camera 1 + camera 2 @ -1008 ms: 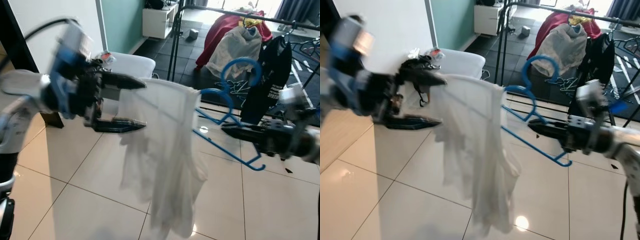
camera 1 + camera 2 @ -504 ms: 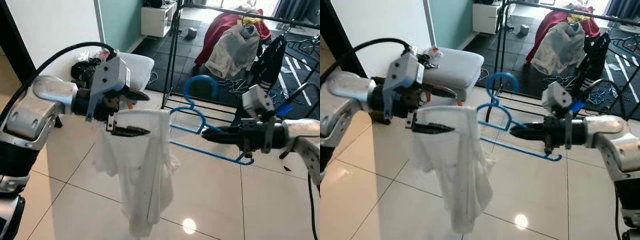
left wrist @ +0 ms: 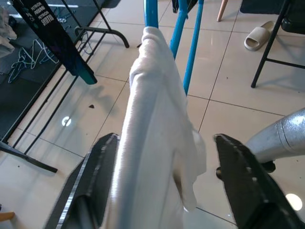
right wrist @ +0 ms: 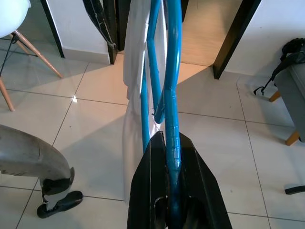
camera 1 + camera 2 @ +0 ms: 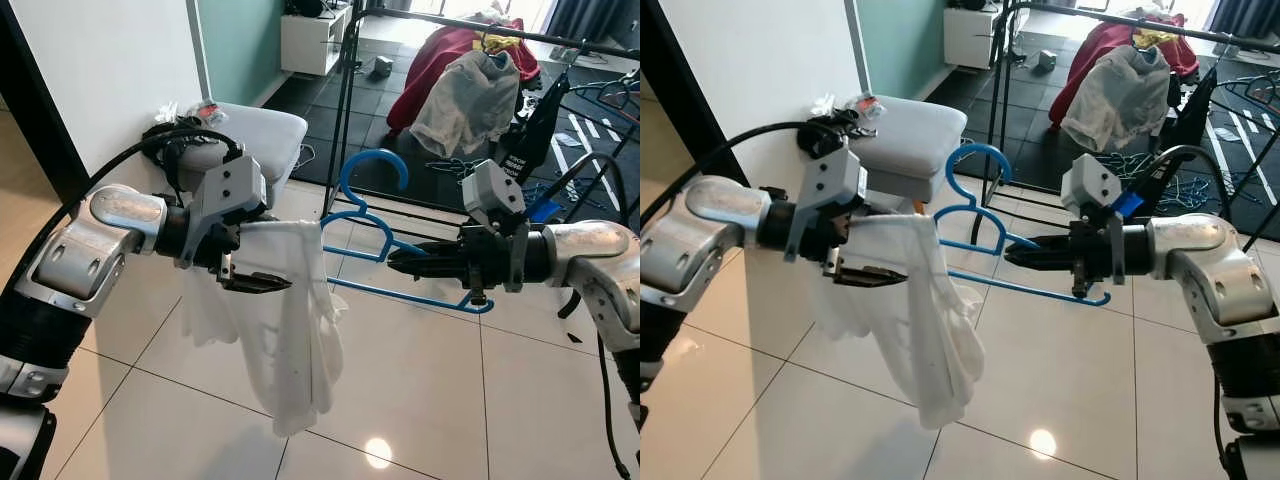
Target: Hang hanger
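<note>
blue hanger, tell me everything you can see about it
The blue hanger looks like smooth plastic, with a round hook on top, sloping shoulders and a straight bottom bar with an upturned tip. It is held in the air roughly level above the tiled floor. The right gripper has its fingers shut on one sloping shoulder of the hanger. A white garment drapes over its far end, between the open fingers of the left gripper.

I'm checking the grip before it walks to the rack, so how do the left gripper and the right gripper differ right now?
The left gripper has its fingers spread wide, with the white shirt draped between them; the right gripper is clamped shut on the blue hanger. The left one sits at the shirt-covered end, the right one at the bare end of the hanger. Both are raised at about the same level above the tiled floor.
</note>
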Controlling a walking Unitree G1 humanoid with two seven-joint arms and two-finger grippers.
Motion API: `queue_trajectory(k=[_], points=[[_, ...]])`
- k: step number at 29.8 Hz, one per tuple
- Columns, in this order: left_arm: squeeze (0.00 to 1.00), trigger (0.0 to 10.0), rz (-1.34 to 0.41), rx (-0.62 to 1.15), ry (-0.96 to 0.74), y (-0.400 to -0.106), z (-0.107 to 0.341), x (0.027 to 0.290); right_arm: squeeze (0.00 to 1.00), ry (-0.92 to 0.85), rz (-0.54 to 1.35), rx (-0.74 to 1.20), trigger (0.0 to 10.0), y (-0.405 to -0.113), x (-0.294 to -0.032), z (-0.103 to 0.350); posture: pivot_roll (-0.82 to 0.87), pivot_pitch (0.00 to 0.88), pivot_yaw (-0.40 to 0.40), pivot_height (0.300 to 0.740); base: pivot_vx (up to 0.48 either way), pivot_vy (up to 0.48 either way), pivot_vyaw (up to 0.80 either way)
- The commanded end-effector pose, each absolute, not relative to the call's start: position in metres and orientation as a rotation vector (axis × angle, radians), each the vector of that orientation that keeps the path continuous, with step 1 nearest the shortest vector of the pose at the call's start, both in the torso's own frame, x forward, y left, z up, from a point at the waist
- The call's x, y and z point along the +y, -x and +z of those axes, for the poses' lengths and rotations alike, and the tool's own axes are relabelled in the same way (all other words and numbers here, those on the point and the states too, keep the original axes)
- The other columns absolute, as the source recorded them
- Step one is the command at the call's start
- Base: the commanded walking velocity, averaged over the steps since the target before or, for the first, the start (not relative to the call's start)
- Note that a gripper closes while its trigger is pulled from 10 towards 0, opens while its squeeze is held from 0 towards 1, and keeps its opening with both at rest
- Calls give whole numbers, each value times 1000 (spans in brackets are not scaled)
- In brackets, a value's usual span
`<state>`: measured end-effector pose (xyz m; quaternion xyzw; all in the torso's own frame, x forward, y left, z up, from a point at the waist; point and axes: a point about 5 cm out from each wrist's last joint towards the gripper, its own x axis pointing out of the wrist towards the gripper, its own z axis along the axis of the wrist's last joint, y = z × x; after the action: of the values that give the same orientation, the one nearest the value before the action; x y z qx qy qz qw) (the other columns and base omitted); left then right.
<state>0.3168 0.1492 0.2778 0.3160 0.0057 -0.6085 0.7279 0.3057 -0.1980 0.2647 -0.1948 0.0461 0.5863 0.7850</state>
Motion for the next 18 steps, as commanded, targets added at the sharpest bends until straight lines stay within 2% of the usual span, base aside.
queue_trajectory(k=[1,18], points=[[0,0,-1348,94,-715,-317,268,155,0,445,1288,39,10000,-306,-194,275,-33,63,-32,740,0,0,0],[0,0,-1328,92,-678,-319,266,155,0,462,1228,-21,10000,-312,-194,278,-34,75,-34,740,0,0,0]])
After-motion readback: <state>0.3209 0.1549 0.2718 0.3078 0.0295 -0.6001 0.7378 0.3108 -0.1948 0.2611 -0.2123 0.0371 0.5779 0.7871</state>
